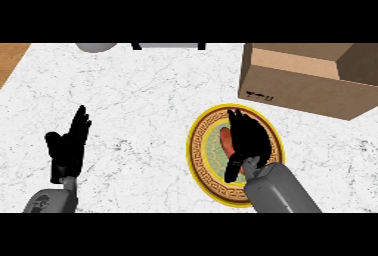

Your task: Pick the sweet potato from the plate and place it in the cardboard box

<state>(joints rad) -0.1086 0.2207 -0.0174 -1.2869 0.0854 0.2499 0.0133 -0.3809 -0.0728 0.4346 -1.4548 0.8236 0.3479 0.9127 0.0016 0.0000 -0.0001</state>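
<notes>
An orange-red sweet potato [226, 142] lies on a round plate [202, 150] with a yellow patterned rim and a green centre, right of the counter's middle. My right hand [248, 137] is over the plate, fingers stretched out straight above the sweet potato's right side and hiding much of it; the thumb hangs down toward the near rim. The open cardboard box [310, 80] stands at the far right, beyond the plate. My left hand [69, 145] rests open at the left, fingers up, away from everything.
A grey rounded object [96, 47] and a dark-framed item [168, 46] sit at the counter's far edge. A wooden strip [11, 57] shows at the far left. White marble counter [140, 105] lies between my hands.
</notes>
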